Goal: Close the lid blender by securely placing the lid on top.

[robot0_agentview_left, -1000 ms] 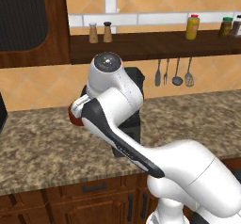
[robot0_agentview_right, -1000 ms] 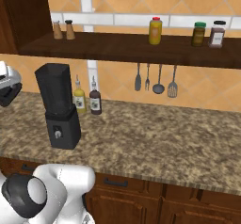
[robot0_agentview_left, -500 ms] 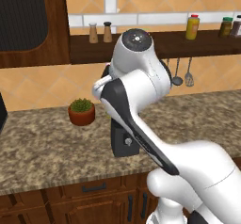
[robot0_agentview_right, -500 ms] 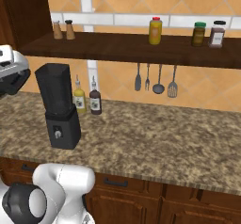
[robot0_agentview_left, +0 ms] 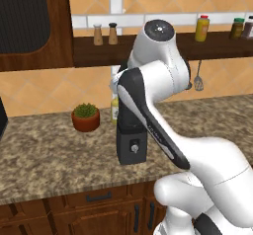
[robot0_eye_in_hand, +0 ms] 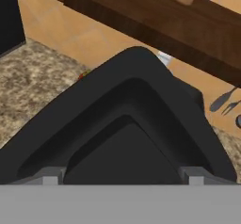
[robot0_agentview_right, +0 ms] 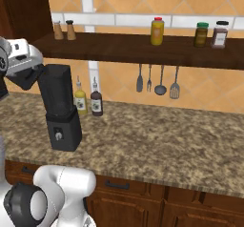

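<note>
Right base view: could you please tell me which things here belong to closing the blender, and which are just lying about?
Job in hand:
- tall black blender on its dark grey boxy base

Lying about:
- yellowish bottle and dark brown bottle beside it
- hanging metal utensils
- yellow squeeze bottle and two brown shakers on the shelf

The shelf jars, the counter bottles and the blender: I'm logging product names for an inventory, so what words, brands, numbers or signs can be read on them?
No text can be read anywhere.
Yellow bottle on the shelf: plain, no lettering.
Two dark jars beside it: labels too small and blurred to read.
Two shakers: unmarked.
Two counter bottles: labels blurred, unreadable.
Blender: a round front knob, no markings visible.
</note>
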